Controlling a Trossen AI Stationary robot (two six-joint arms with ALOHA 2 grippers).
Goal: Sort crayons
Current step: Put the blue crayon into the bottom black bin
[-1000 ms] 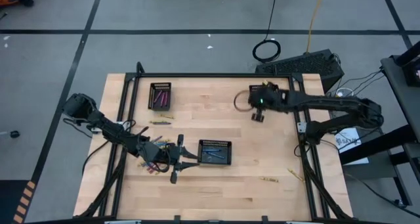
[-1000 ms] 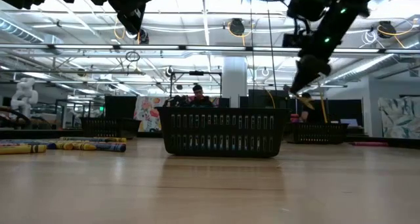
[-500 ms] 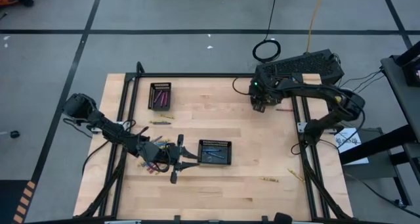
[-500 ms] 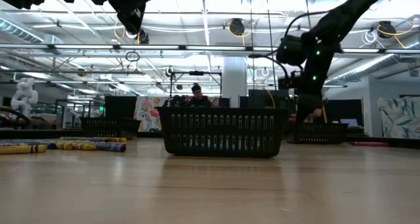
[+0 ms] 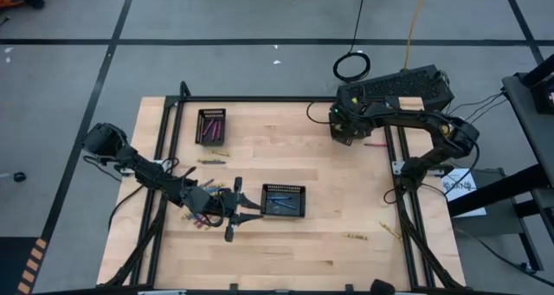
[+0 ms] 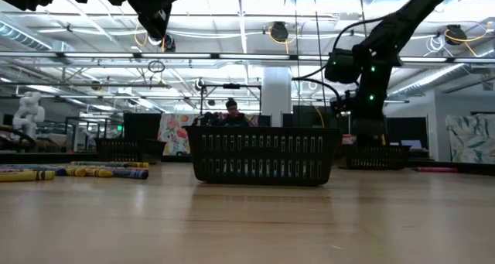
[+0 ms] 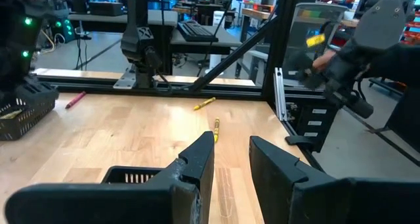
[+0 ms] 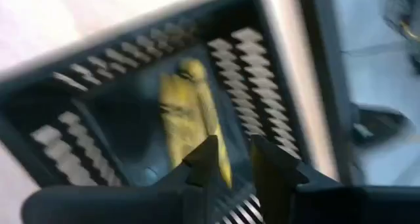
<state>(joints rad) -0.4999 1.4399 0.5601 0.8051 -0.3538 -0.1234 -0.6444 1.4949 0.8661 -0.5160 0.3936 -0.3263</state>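
Both my arms are matte black, built of chunky jointed segments with loose black cables looping alongside. The left arm ends in the left gripper, two blocky, wedge-shaped black fingers. The right arm shows small green indicator lights near its wrist; the right gripper has matching dark fingers.

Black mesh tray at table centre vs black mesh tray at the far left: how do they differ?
The centre black mesh tray lies with its long side across the table and holds blue crayons; the far-left black mesh tray lies with its long side running front to back and holds pink crayons. The left gripper sits beside the centre tray; no gripper is near the far-left one. Both are small, dark, rectangular.
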